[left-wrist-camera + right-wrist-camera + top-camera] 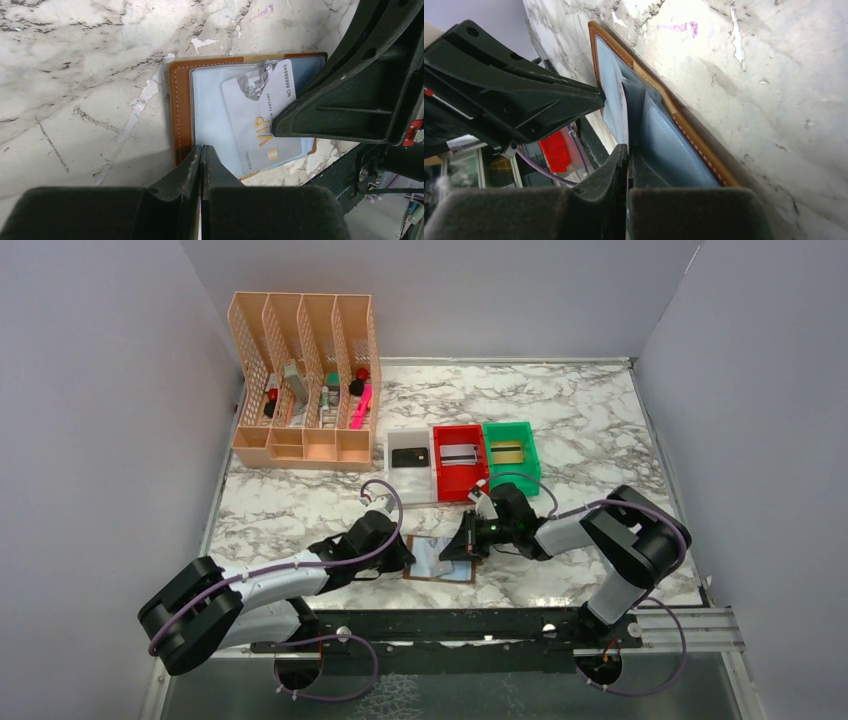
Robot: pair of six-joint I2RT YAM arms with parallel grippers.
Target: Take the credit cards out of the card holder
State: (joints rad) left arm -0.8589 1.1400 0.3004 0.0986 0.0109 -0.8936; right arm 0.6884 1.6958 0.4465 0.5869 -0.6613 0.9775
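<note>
The card holder (440,565) lies open near the table's front edge, brown leather (180,100) with pale blue pockets. A silvery-white credit card (255,115) marked VIP sticks slantwise out of one pocket. My left gripper (201,148) is shut with nothing between its fingers, its tips resting on the holder's near left edge. My right gripper (628,148) comes in from the right (463,547) and is shut on the edge of that card, beside a lifted blue pocket flap (659,135). A black card (411,456), a silvery one (460,454) and a gold one (507,453) lie in the bins.
A white bin (392,465), a red bin (441,480) and a green bin (530,455) stand in a row just behind the holder. A peach desk organiser (300,445) with pens and small items is at the back left. Grey walls close the table on three sides.
</note>
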